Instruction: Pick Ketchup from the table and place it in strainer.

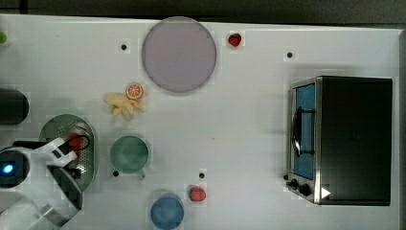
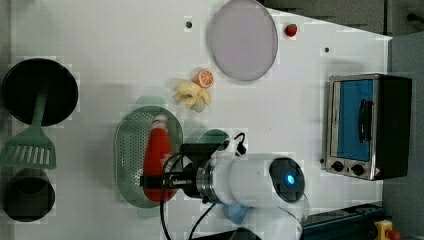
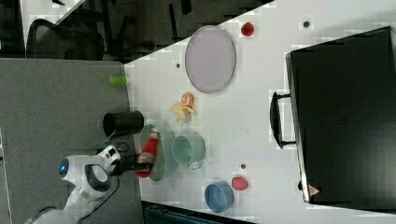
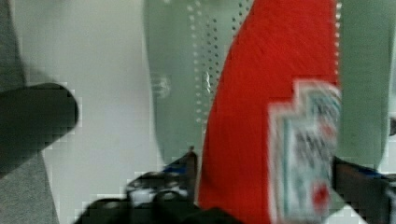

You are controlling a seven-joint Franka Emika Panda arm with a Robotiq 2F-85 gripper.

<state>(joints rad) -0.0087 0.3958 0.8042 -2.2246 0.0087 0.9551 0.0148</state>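
The ketchup [image 1: 75, 140] is a red squeeze bottle lying on its side inside the strainer [image 1: 57, 125], a pale green oval basket at the top view's left. In the left view the ketchup [image 2: 157, 145] points its white cap away from the arm, along the strainer [image 2: 129, 150]. My gripper [image 2: 159, 182] sits around the bottle's base end. In the wrist view the ketchup [image 4: 261, 116] with its white label runs up from my gripper [image 4: 266, 186] over the strainer's perforated bottom [image 4: 177, 70]. The right view shows the ketchup [image 3: 150, 144] tilted in the strainer [image 3: 161, 173].
A pale-green mug [image 1: 129, 154] stands just beside the strainer. A blue bowl [image 1: 167, 212] and a strawberry [image 1: 197, 193] lie near the top view's lower edge. Bananas [image 1: 123, 104], an orange slice [image 1: 134, 90], a grey plate [image 1: 178, 54] and a toaster oven [image 1: 344, 139] lie farther off.
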